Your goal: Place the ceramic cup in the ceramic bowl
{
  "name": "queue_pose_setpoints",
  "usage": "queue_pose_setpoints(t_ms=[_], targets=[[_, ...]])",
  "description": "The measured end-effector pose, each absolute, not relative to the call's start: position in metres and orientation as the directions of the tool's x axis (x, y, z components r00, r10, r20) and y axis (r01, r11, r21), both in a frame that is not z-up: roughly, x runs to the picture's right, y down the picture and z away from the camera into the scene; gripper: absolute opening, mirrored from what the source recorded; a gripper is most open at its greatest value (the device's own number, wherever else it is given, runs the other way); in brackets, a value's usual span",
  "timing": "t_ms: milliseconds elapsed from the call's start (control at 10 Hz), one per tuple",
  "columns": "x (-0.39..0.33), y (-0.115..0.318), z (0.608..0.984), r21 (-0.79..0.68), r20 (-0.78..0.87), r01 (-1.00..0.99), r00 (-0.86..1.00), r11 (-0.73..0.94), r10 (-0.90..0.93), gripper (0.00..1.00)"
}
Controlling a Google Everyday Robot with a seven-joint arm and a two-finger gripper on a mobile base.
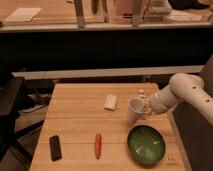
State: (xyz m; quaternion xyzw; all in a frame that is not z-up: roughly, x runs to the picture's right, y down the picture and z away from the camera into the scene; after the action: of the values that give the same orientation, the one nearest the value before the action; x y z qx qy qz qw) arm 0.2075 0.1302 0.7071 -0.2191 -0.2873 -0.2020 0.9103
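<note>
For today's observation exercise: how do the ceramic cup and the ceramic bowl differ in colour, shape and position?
The ceramic cup is plain white; the ceramic bowl is glossy dark green. The cup is narrow and tall, the bowl wide and shallow. The cup is at the gripper, tilted above the table; the bowl rests on the table. Both are round, open vessels.

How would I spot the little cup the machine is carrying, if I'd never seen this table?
Start at the wooden table and go to its right side, where the white arm's gripper holds things. The ceramic cup is there, just above the ceramic bowl. It is plain white, tapered and handleless, unlike the flat white block lying left of it.
</note>
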Motion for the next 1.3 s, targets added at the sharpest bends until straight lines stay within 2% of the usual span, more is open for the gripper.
queue_pose_setpoints(t_ms=[1300], targets=[[0.235,0.187,0.695,-0.293,0.669,0.517,0.712,0.804,-0.214,0.02]])
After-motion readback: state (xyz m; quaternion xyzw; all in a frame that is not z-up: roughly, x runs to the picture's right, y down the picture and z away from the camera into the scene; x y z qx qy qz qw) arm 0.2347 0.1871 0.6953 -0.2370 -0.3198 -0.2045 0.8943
